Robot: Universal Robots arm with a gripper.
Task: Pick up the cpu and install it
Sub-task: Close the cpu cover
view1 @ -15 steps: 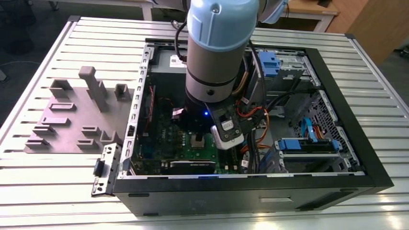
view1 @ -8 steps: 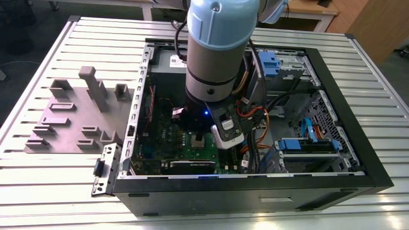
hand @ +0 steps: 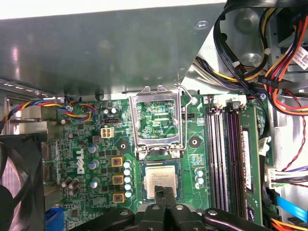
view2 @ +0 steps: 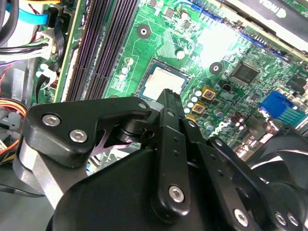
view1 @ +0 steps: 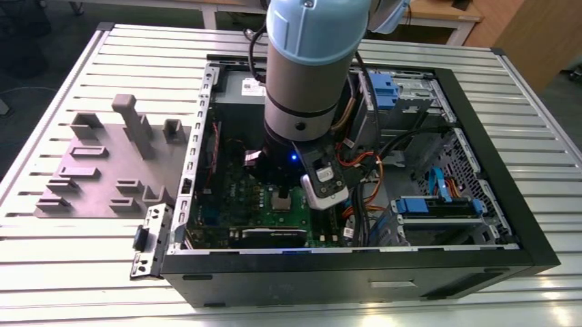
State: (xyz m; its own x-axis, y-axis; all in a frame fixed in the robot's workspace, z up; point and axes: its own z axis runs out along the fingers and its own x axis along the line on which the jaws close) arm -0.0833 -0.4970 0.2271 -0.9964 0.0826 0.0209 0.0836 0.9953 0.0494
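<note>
Work stands inside an open computer case (view1: pixel 364 276) lying on its side on a slatted metal worktop (view1: pixel 82 272). In the exterior view we see the arm (view1: pixel 309 82) reaching straight down into it over the green motherboard (view1: pixel 264 204). On the exterior view's left, outside the case, a grey moulded fixture tray (view1: pixel 100 170) rests on the worktop. In both wrist views we find the cpu (hand: pixel 160 179) lying flat in its socket on the motherboard, silvery top upward, its edges square with the socket's. The silver socket frame (hand: pixel 156 92) is swung open just beside the cpu, on the side toward the big grey metal box (hand: pixel 96 48), and we can see green board through its window. The hand (hand: pixel 166 191) is closed: its two black fingertips are pressed together with nothing between them, so they do not grip the cpu. The tips hang over about the middle of the cpu; we cannot tell whether they touch its top. Dark memory slots (hand: pixel 226 154) run alongside the socket, a black fan (hand: pixel 19 183) sits at the opposite side of the board, and bundles of coloured cables (hand: pixel 279 57) crowd the corner beyond the slots.
</note>
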